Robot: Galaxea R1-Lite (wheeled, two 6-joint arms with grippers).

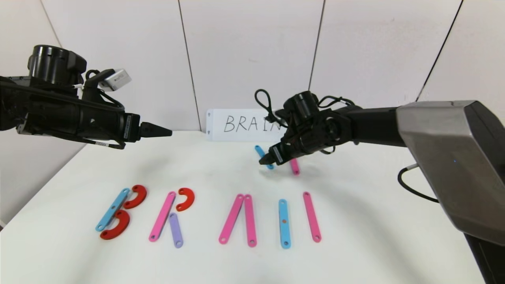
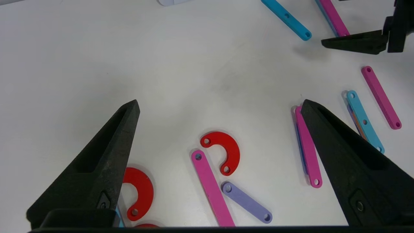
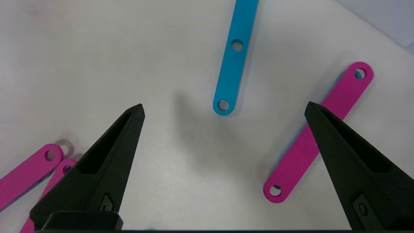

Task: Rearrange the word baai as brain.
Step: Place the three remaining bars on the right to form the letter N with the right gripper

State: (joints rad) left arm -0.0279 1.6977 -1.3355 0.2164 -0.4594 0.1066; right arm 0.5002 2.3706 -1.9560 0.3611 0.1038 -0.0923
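Head view: my left gripper [image 1: 167, 132] hovers high above the flat plastic letters [image 1: 177, 217] on the white table [image 1: 375, 236]; my right gripper [image 1: 263, 161] hangs over a spare blue strip [image 1: 263, 156] and a spare pink strip [image 1: 294, 166].

Left wrist view: jaws wide apart, empty, above the red curve [image 2: 223, 154].

Right wrist view: jaws spread wide, holding nothing.
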